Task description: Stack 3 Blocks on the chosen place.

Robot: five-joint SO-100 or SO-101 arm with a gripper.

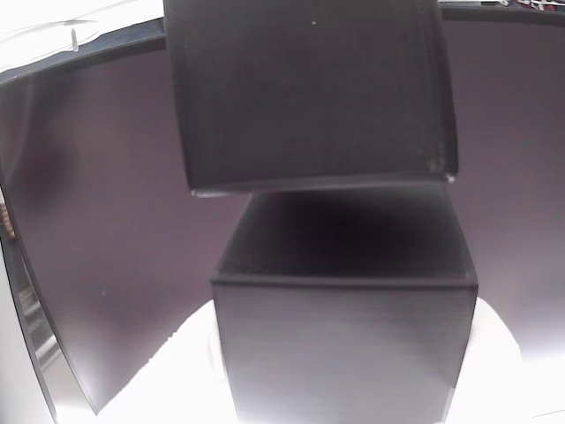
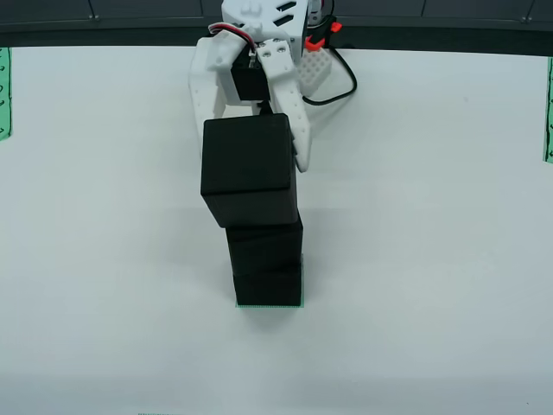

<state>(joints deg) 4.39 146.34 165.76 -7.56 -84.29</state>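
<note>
Top block [image 2: 249,173] sits at the peak of the stack, held between the gripper [image 2: 259,143] fingers; middle block [image 2: 264,246] under it, bottom block [image 2: 268,285] on the green striped patch [image 2: 270,305], whose edge peeks out below. The stack stands on the white table [image 2: 432,259], roughly mid-width, well clear of all edges and nearer the front edge than the arm base at the back.

In the close view the top block [image 1: 313,88] looks rotated and tilted against the block below [image 1: 344,344]: its lower edge slopes and overhangs on the left. Can't tell if it is fully seated or hanging just above.

Risks, as a judgement:
- Release while skewed: the top block may rock, slide off the left side, or drag the middle one.
- Jaws opening unevenly, or a finger brushing a face on retreat, could nudge the tall stack over.
- Pressing down off-centre could shift the lower blocks off the patch.

Tool: white fingers straddle the top block from behind, one on each side, closed to block width and gripping it. The gripper body is behind and above the stack, towards the table's back edge.
</note>
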